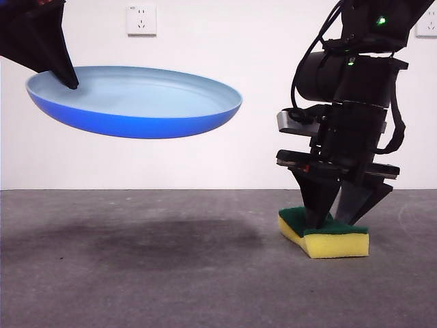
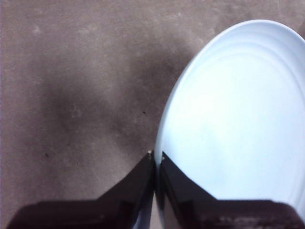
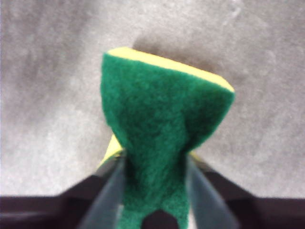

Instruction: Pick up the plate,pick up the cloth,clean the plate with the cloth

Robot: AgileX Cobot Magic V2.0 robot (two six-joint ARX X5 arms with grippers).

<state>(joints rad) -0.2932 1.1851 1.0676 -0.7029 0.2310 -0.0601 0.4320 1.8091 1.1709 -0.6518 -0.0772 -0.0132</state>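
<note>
The light blue plate [image 1: 136,102] hangs level in the air at the upper left of the front view. My left gripper [image 1: 70,83] is shut on its rim; the left wrist view shows its jaws pinched on the plate's edge [image 2: 228,119] at the gripper [image 2: 156,155]. The cloth is a yellow sponge with a green scouring face [image 1: 326,232], lying on the table at the right, green side up. My right gripper [image 1: 338,220] has come down from above and is closing on the sponge [image 3: 162,119], squeezing its near end between the jaws [image 3: 155,191].
The grey table [image 1: 171,273] runs across the front, with the plate's shadow on it at the left. A white wall with a socket [image 1: 141,19] stands behind.
</note>
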